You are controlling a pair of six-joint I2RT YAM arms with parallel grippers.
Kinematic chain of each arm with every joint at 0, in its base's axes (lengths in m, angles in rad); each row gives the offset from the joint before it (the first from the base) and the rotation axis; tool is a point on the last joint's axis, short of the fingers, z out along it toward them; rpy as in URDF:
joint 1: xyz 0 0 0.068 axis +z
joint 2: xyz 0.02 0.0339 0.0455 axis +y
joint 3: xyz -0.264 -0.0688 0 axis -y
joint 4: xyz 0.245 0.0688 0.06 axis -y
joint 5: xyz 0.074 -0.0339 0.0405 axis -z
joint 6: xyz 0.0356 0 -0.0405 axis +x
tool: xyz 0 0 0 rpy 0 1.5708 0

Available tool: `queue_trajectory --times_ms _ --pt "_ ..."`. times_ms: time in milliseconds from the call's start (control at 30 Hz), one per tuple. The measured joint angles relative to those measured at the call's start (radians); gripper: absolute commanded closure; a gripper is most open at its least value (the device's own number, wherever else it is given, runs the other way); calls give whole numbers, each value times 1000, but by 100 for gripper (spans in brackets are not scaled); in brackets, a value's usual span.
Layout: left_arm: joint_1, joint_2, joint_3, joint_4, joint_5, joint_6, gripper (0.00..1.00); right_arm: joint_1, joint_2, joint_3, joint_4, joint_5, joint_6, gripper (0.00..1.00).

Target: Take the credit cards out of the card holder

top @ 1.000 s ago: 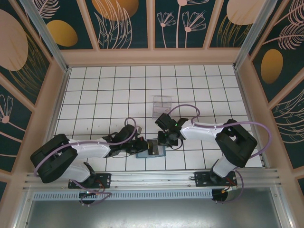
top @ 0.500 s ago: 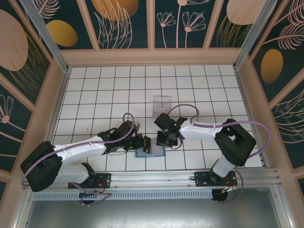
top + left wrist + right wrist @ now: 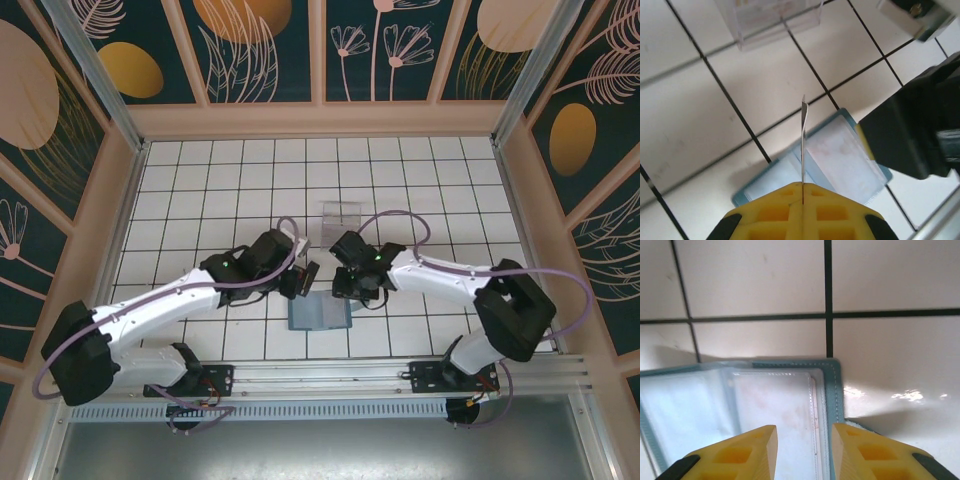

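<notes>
The teal card holder point(image 3: 318, 314) lies open on the tiles near the front edge, its clear sleeves facing up point(image 3: 775, 405). My left gripper point(image 3: 303, 279) is shut on a thin dark credit card point(image 3: 803, 140), seen edge-on and standing up from the yellow fingertips point(image 3: 802, 186), lifted above the card holder point(image 3: 840, 160). My right gripper point(image 3: 346, 290) hovers over the holder's right end with its jaws apart point(image 3: 804, 435) and nothing between them. Whether more cards sit in the sleeves I cannot tell.
A clear plastic tray point(image 3: 340, 223) stands on the tiles just behind the two grippers, also at the top of the left wrist view point(image 3: 770, 20). The right gripper's black body point(image 3: 910, 135) is close to the right of the held card.
My left gripper has lifted the card off the holder and carried it back toward the tray. The right gripper's jaws have spread, and it has shifted slightly back.
</notes>
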Motion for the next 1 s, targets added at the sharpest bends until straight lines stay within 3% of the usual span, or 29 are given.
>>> queue_trajectory --times_ms 333,533,1000 --pt "0 202 199 -26 -86 498 100 -193 -240 -32 -44 49 -23 65" --pt "6 307 354 -42 -68 782 100 -246 -304 -38 -80 74 -47 65" --pt "145 790 1059 -405 54 1128 100 -265 -354 -66 -115 82 -52 66"
